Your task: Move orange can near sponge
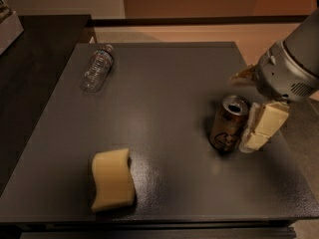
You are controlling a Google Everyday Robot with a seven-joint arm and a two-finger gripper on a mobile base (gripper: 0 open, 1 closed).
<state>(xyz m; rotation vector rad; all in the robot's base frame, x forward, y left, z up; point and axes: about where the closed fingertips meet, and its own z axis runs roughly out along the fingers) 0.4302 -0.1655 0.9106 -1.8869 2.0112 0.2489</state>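
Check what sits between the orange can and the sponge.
Nothing: in the camera view only bare dark tabletop runs from the orange can to the sponge. The hand sits on the can's far side from the sponge.

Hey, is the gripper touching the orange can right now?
Cannot tell. The camera view shows the gripper low beside the orange can, on the side away from the sponge; no gap shows, but contact itself isn't plain.

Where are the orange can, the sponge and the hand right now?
orange can [228,127]: camera view, on its side wall.
sponge [112,179]: camera view, middle of its top face.
hand [255,139]: camera view, pale tip beside the can.
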